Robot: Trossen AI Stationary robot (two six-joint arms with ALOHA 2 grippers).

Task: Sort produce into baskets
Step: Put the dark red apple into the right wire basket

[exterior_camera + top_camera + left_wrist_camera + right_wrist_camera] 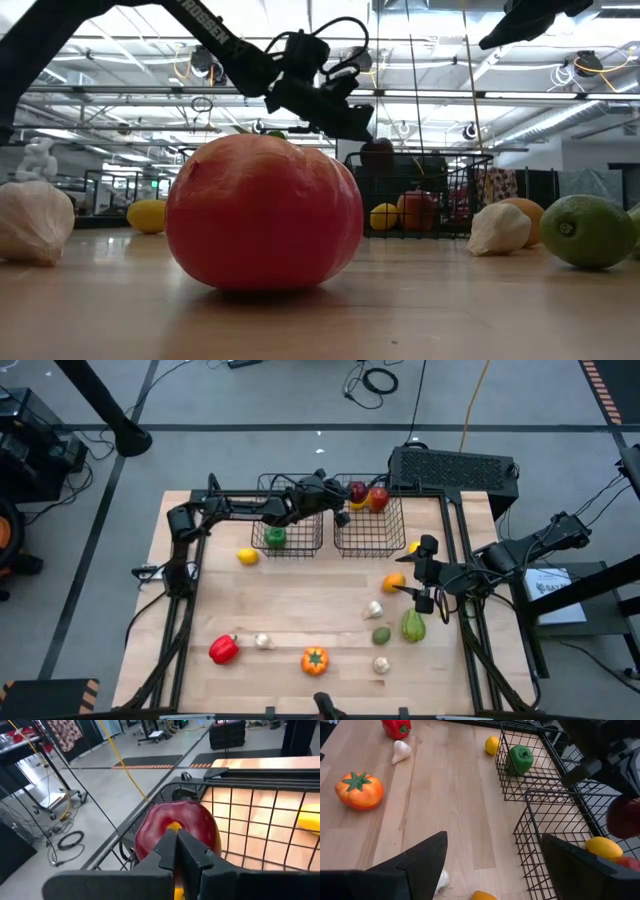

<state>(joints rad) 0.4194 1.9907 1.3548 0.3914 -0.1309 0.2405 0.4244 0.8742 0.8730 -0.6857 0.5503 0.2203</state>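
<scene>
Two dark wire baskets stand at the table's far side. The left basket (290, 525) holds a green pepper (275, 538). The right basket (372, 520) holds a red apple (378, 498) and a lemon (604, 847). My left gripper (175, 842) is shut over the right basket's far left corner, its tips at a dark red apple (180, 827). My right gripper (416, 574) is open and empty, well up over the table's right side, above an orange (394, 582). Loose produce lies on the table: a lemon (247, 556), a red pepper (224, 650) and an orange pepper (315, 658). My left gripper's shut fingertips (167, 845) stand right at the yellowish hollow (173, 826) on the dark red apple, coming at it slanting down from the table's left. They hide the meeting place. I cannot tell whether they touch or pinch it.
Whitish bulbs (374, 609) (263, 642) (381, 665), a green lime (381, 635), a green piece (413, 626) and a lemon (414, 546) lie below my right gripper. A black box (455, 468) stands behind the right basket. Bare wood shows mid-table.
</scene>
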